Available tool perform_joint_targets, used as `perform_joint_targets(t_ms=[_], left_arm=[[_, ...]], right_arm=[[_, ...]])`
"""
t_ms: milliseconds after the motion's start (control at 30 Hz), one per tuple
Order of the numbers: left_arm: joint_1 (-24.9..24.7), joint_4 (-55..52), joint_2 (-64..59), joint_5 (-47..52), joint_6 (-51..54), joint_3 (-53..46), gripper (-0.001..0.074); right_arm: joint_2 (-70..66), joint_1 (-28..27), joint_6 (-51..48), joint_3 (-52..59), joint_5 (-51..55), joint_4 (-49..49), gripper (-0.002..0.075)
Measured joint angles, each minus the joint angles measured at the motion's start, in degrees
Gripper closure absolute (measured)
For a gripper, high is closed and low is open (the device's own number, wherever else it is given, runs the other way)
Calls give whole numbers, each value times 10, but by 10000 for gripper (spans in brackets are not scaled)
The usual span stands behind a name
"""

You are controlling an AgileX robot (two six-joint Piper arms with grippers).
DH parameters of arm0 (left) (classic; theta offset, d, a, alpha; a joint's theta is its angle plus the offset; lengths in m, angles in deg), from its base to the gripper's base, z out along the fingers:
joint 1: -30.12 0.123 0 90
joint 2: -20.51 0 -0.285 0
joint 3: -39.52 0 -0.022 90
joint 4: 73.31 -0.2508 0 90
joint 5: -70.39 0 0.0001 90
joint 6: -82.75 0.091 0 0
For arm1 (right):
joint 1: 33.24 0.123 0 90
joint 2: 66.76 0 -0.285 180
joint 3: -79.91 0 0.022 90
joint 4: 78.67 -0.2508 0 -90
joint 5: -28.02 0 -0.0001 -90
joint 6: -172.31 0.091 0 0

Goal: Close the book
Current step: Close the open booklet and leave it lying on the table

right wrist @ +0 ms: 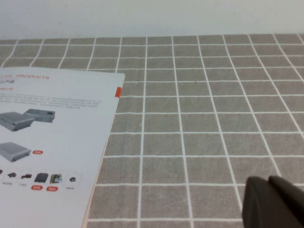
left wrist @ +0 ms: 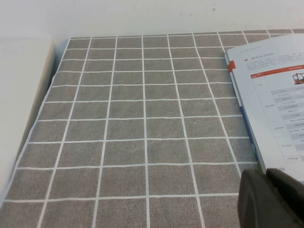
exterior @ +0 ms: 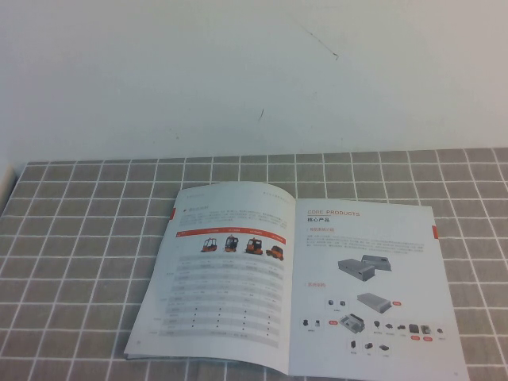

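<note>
Cloth [exterior: 79, 238]; grippers [left wrist: 266, 179] [right wrist: 269, 184] beside book [exterior: 294, 278], jaws together

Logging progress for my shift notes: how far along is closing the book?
Done: nothing; the book lies open flat on the tiled cloth, both pages up. In hand: nothing; the left gripper hangs by its left page, the right gripper over cloth beside its right page, no page lifted. Remaining: fold one half over the other.

Glossy paper book [exterior: 294, 278], matt woven tablecloth [exterior: 79, 238]
</note>
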Motion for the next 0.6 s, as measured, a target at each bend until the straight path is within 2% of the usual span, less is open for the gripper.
perform_joint_targets(t_ms=[600], left_arm=[[0,-9,0,-3,1,0,738]], right_arm=[[0,0,-6,0,-2,33,729]])
